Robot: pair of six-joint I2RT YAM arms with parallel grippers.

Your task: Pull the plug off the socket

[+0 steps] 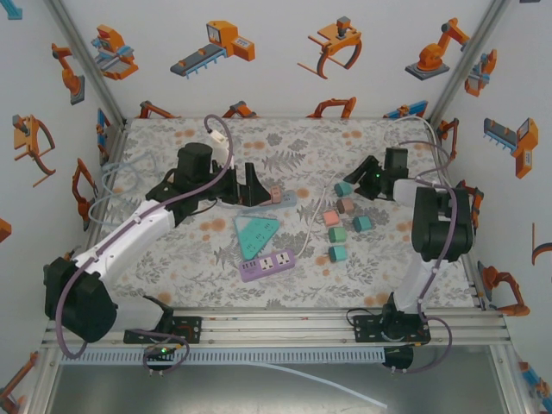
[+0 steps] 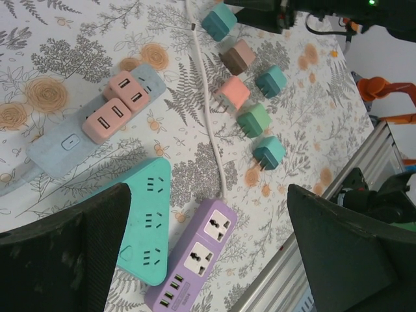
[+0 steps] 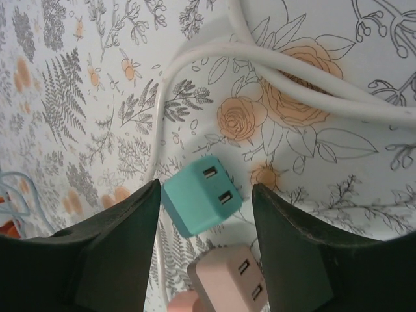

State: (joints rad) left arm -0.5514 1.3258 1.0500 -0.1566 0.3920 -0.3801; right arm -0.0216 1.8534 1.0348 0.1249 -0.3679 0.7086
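Left gripper (image 1: 252, 188) stands wide open beside the grey power strip (image 2: 58, 146), one of three strips, which holds two pink plugs (image 2: 117, 107). Right gripper (image 3: 207, 188), jaws apart, straddles one teal plug (image 3: 198, 201) among six loose plugs (image 2: 253, 120) at right.

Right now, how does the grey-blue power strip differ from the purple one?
The grey-blue power strip has two pink plugs seated in it; the purple power strip has its sockets empty. The grey-blue one has a button on top; the purple one shows ports along its side. Both lie flat on the table.
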